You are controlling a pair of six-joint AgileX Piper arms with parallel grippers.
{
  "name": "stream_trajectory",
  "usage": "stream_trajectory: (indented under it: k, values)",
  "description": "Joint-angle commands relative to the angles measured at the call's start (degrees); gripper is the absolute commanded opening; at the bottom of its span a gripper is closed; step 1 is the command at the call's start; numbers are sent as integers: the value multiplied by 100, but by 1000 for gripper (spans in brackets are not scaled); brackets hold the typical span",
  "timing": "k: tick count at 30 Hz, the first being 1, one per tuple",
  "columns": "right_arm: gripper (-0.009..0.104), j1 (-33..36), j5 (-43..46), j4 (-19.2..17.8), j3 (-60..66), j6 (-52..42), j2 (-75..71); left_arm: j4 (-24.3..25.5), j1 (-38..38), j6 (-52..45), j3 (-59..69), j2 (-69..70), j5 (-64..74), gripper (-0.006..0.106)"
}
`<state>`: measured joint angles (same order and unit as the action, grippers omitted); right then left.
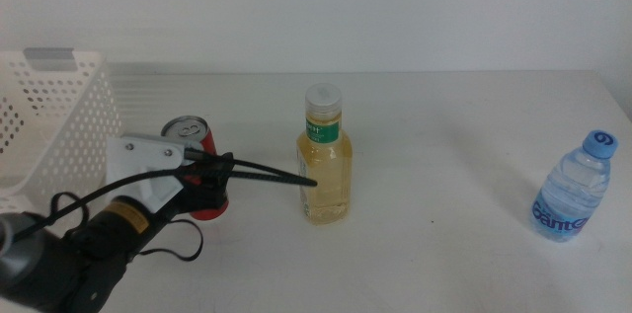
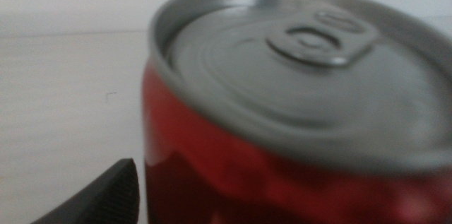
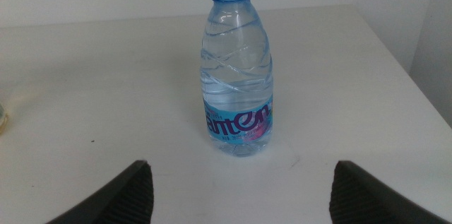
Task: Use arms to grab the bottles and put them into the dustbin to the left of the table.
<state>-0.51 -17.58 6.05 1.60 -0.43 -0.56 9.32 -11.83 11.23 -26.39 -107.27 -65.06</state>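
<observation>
Red can (image 2: 282, 146) fills left wrist view (right's: water bottle (image 3: 237, 75)).

The left arm (image 1: 69, 254) enters from the lower left corner of the middle view, dark and angled upward to the right, with a yellow-brown ring at the wrist and a white housing (image 1: 148, 167) above it. A black cable loops beside the wrist and runs out past the housing. The left gripper (image 1: 209, 187) sits low over the bench; in the left wrist view only one dark jaw tip shows. The right gripper (image 3: 240, 189) appears only in its own wrist view, its two dark jaws spread wide apart and holding nothing.
</observation>
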Motion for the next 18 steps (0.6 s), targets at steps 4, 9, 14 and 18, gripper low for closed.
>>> stream_trajectory:
  k: [4, 9, 14, 18]
  values:
    - [65, -36, 424, -26, -43, -33, -159, 14, 4, 276, -448, -135, -894, 89]
    - [65, -36, 424, -26, -43, -33, -159, 139, 4, 457, -549, -292, -896, 83]
    - [65, -36, 424, -26, -43, -33, -159, 276, 4, 666, -544, -292, -854, 49]
    - [65, -36, 424, -26, -43, -33, -159, 529, 4, 771, -507, -189, -729, 14]
